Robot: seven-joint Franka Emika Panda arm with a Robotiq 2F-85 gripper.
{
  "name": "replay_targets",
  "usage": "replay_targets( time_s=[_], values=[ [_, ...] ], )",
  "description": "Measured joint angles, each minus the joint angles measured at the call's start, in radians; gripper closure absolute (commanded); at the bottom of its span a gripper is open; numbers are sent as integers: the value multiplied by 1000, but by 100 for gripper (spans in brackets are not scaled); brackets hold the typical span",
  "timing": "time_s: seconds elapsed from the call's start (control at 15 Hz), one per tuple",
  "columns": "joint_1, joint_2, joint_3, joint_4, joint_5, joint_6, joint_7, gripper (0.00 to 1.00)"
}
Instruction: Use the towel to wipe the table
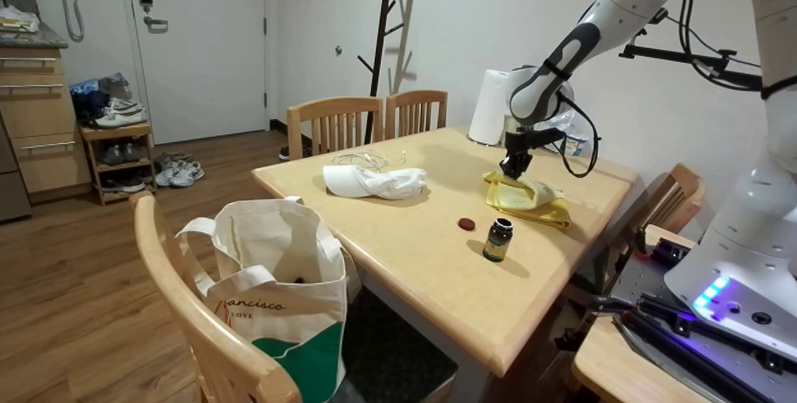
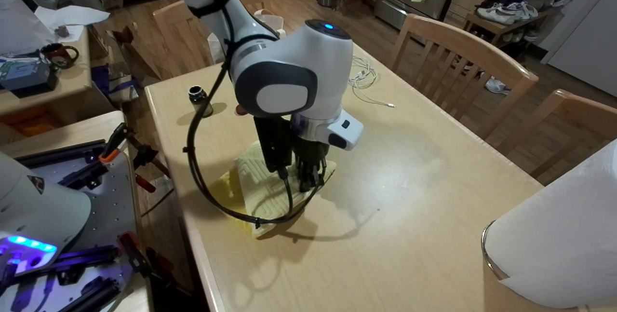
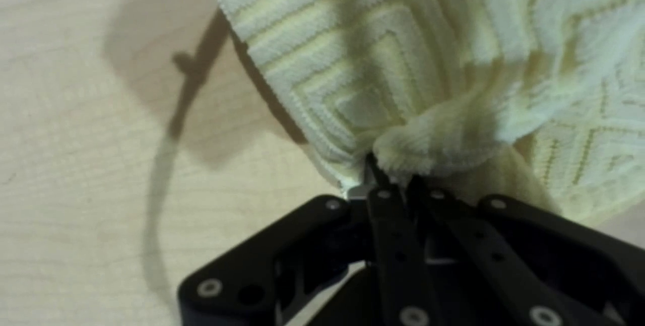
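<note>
A folded, pale yellow textured towel point(image 1: 528, 199) with a darker yellow part lies on the light wooden table point(image 1: 398, 247), near the robot's side. It also shows in an exterior view point(image 2: 255, 182), partly behind the arm and cables. My gripper point(image 1: 512, 171) points down at one edge of the towel. In the wrist view the gripper point(image 3: 392, 177) is closed with a bunched fold of the towel point(image 3: 363, 64) pinched between its fingers. The fingertips are partly hidden by the cloth. The towel's rest spreads out beside the gripper.
An uncapped dark bottle point(image 1: 498, 240) and its dark red cap point(image 1: 466, 224) are near the towel. A white cap point(image 1: 373, 182) and a white cable point(image 1: 364, 158) lie farther off. A paper towel roll point(image 1: 489, 107) stands at one edge. A tote bag point(image 1: 280, 253) sits on a chair.
</note>
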Motion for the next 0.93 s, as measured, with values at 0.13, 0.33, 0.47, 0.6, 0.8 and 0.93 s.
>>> replay_targets(
  time_s=[0.13, 0.33, 0.47, 0.6, 0.8, 0.93],
  values=[
    [0, -20, 16, -24, 2, 18, 0, 99],
    [-2, -57, 54, -54, 16, 34, -1, 99],
    [-2, -87, 69, -63, 16, 36, -1, 99],
    [-4, -122, 75, -67, 20, 35, -3, 99],
    [-8, -175, 75, -84, 20, 34, -5, 99],
    [-9, -209, 76, -103, 20, 23, -18, 99]
  ],
)
